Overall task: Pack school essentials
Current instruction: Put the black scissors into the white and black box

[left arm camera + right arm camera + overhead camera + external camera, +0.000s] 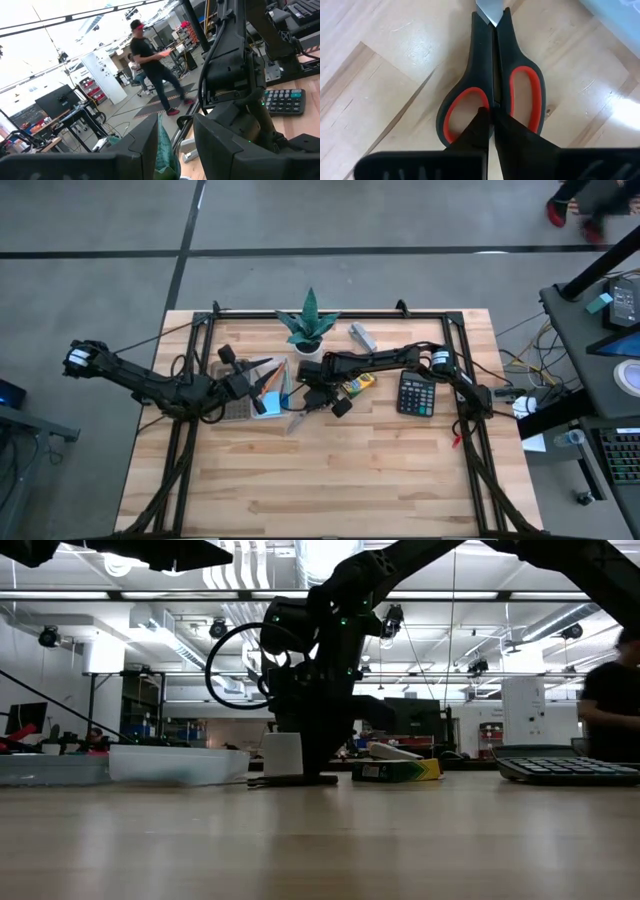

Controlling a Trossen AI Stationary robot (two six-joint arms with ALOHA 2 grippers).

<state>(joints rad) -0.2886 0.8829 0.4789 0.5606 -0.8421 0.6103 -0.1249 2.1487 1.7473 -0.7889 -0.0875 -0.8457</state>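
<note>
No brand or writing can be read on anything here; the calculator [416, 394] keys and the crayon box [356, 386] print are too small to make out.

The right arm reaches in from 3 o'clock across the counter [330, 480] toward its centre, bent down at the wrist. The right tool [492, 117] is pressed tip-down on the scissors [492, 80], its fingers together at the seam between the two red-lined handle loops. The scissors lie flat on the wood, blades closed, near the middle of the counter. I cannot tell whether the tool actually pinches any part of the handles.

The left arm comes in from 9 o'clock, raised off the counter, its tool [175, 145] partly apart with nothing visible between the fingers. It hangs over a clear tray [250, 395] at about 10 o'clock from the scissors, which holds pencils [268, 377] and a light-blue notepad [270, 405].

The crayon box lies at 2 o'clock from the scissors, the calculator farther toward 3 o'clock, and a plant [310, 330] in a white pot at 12 o'clock.

A person [150, 65] walks in the room behind.
</note>
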